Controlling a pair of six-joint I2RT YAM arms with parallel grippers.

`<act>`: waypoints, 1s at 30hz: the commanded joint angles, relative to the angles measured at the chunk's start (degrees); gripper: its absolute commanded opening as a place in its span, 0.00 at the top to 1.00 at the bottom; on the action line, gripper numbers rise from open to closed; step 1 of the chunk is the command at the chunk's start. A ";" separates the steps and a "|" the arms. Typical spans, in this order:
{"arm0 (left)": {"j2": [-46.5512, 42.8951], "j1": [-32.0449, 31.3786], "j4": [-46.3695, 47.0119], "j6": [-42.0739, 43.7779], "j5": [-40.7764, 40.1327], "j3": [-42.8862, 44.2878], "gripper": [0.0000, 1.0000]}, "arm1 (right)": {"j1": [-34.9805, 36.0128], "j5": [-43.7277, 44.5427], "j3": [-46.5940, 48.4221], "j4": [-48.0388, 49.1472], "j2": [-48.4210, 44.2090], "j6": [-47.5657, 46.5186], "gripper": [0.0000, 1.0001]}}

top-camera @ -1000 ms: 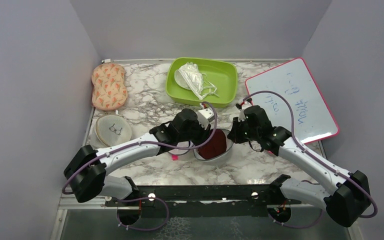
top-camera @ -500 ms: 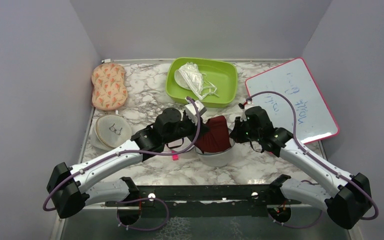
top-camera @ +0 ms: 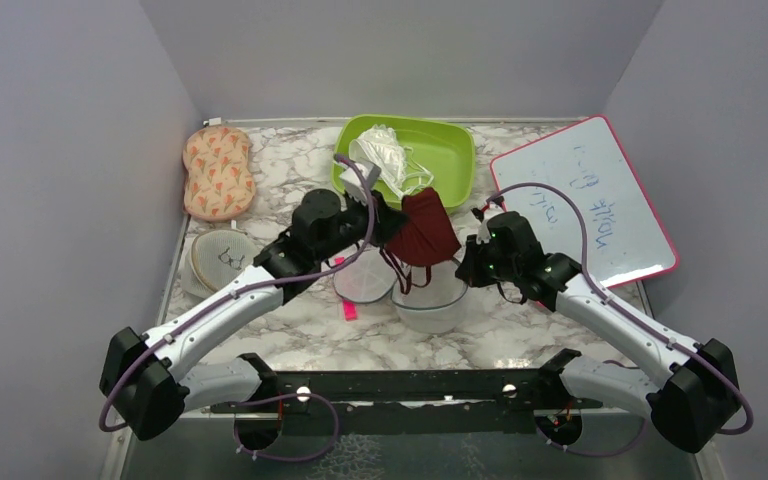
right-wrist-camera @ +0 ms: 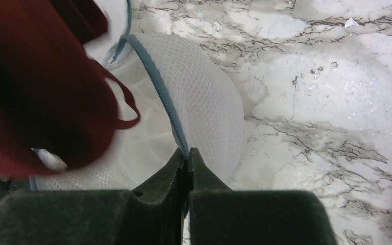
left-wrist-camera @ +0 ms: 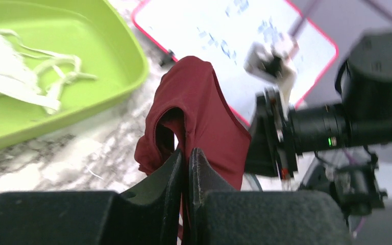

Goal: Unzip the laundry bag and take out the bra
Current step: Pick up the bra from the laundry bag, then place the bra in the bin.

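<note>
Top external: left gripper (top-camera: 388, 222) pinches the bra (top-camera: 425, 235), which hangs directly above the open laundry bag (top-camera: 430, 308) at centre; right gripper (top-camera: 468, 272) clamps the bag's right rim.

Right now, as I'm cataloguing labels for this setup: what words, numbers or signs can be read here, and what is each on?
Whiteboard: blue handwritten marks, too blurred to read in any view.
Beige mesh case: a black bra icon, a sign only, with no words.
No other readable word, brand or number shows in these views.
</note>
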 commanded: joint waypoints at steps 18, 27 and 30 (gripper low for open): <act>10.02 12.60 12.05 -10.55 13.95 18.15 1.00 | 0.19 2.43 0.51 -1.15 -1.66 0.13 0.98; 27.79 12.45 18.39 -13.25 13.77 33.09 1.00 | 0.19 2.97 0.94 -1.66 -4.35 0.53 0.88; 34.15 12.54 19.13 -13.49 12.67 38.63 1.00 | 0.19 2.75 0.59 -1.67 -5.68 0.76 0.87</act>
